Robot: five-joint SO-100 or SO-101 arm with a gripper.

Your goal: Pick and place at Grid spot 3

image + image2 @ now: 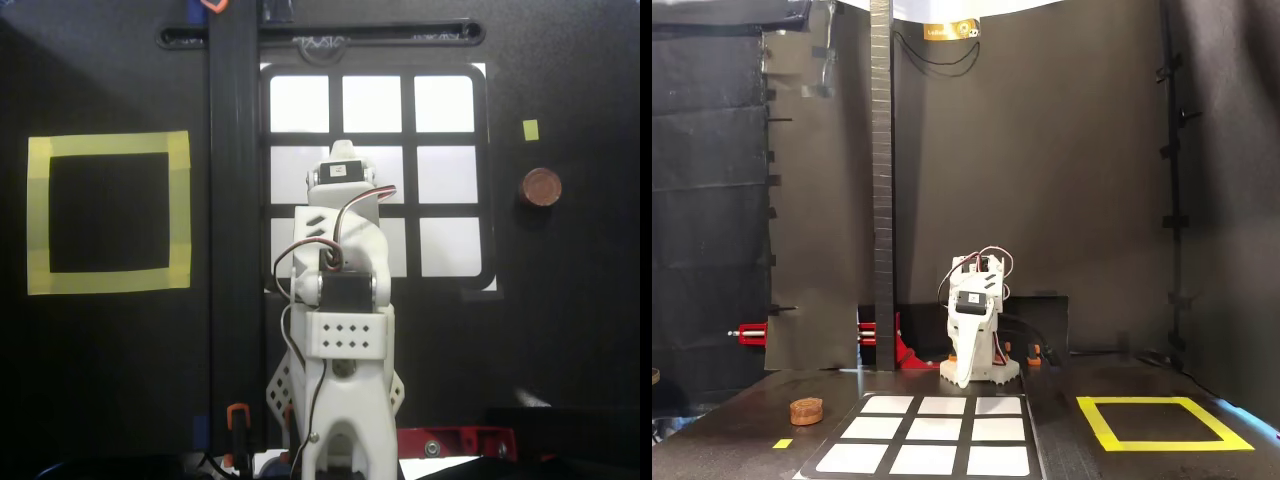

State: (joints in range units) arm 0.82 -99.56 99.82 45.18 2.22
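A matte black table (pixel 580 330) carries a black-framed grid of white square cells; Grid spot 3 (pixel 443 103) is its far-right corner in the overhead view. The white plastic arm's hand (pixel 964 375) hangs folded, clenched, near the base. A round brown disc (pixel 541 187) lies right of the grid.

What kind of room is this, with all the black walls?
Probably a small robot test booth. Black curtains hang all around, a white robot arm sits on a black table, and a black-and-white grid, a yellow tape square and a brown disc mark spots for practice.
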